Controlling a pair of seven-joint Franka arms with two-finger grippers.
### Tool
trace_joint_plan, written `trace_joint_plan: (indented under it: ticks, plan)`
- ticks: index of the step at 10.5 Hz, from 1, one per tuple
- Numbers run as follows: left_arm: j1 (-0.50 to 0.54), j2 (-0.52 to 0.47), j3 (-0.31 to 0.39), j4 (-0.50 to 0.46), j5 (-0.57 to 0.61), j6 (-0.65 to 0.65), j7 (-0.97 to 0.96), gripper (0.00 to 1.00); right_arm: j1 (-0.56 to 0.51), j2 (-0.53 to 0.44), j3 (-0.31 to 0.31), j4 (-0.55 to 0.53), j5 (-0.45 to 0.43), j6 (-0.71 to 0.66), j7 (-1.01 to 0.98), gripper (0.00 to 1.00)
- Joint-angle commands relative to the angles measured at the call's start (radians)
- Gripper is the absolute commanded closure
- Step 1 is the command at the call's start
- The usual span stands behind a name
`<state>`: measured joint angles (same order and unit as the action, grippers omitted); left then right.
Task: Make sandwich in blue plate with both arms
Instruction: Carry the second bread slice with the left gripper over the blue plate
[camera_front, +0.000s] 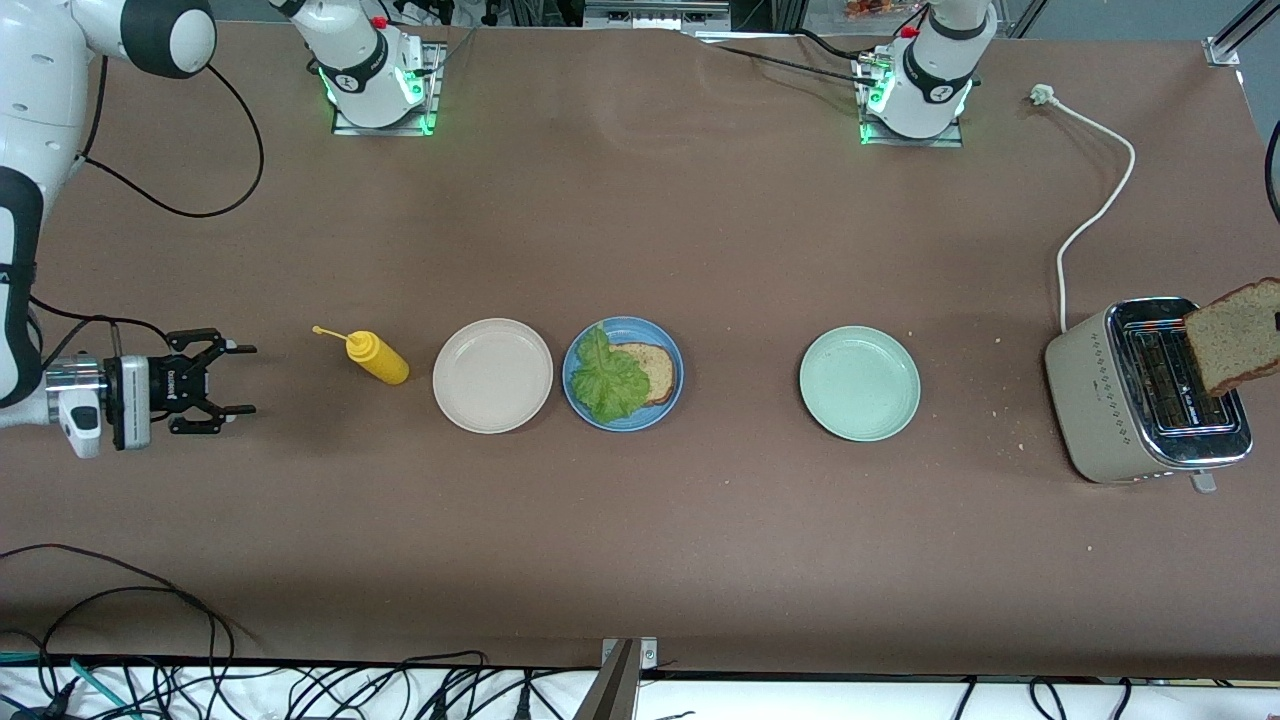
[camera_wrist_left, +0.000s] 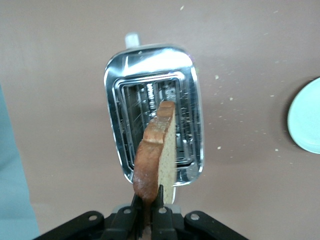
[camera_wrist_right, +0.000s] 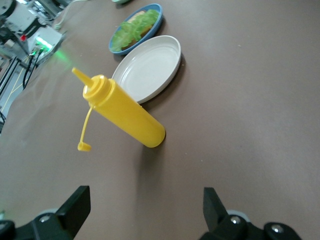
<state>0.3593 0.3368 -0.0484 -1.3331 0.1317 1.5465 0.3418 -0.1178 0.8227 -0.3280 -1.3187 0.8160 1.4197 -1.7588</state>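
Observation:
The blue plate (camera_front: 640, 421) lies mid-table with a brown bread slice (camera_front: 655, 368) on it and a ruffled lettuce leaf (camera_front: 608, 382) over most of that slice. A second bread slice (camera_front: 1235, 335) hangs tilted over the toaster (camera_front: 1140, 395) at the left arm's end of the table. My left gripper (camera_wrist_left: 148, 200) is shut on this slice's (camera_wrist_left: 162, 150) crust edge, above the toaster's slots (camera_wrist_left: 150, 95). My right gripper (camera_front: 245, 379) is low at the right arm's end of the table. It stands open and empty (camera_wrist_right: 145, 195), pointing toward the yellow bottle and apart from it.
A yellow squeeze bottle (camera_front: 378, 358) stands upright beside a beige plate (camera_front: 492, 375), which sits next to the blue plate. A pale green plate (camera_front: 859, 382) lies between the blue plate and the toaster. The toaster's white cable (camera_front: 1100, 200) runs toward the bases. Crumbs dot the table there.

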Motion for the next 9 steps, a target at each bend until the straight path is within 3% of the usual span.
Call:
trace_joint_plan:
  ticks: [1, 3, 5, 7, 9]
  plan:
    - [0.003, 0.002, -0.071, 0.051, -0.012, -0.036, 0.014, 1.0, 0.021, -0.059, 0.003, 0.039, -0.078, -0.021, 0.296, 0.0]
    - [0.0, 0.014, -0.137, 0.039, -0.038, -0.036, 0.006, 1.0, 0.062, -0.092, 0.0, 0.039, -0.113, -0.022, 0.469, 0.0]
    - [-0.101, 0.016, -0.136, -0.01, -0.105, -0.037, -0.079, 1.0, 0.104, -0.126, 0.003, 0.039, -0.181, -0.021, 0.649, 0.0]
    - [-0.181, 0.042, -0.134, -0.05, -0.292, -0.03, -0.199, 1.0, 0.168, -0.174, 0.003, 0.039, -0.282, -0.022, 0.903, 0.0]
    - [-0.313, 0.07, -0.134, -0.072, -0.394, 0.036, -0.404, 1.0, 0.239, -0.218, 0.004, 0.036, -0.368, -0.042, 1.147, 0.0]
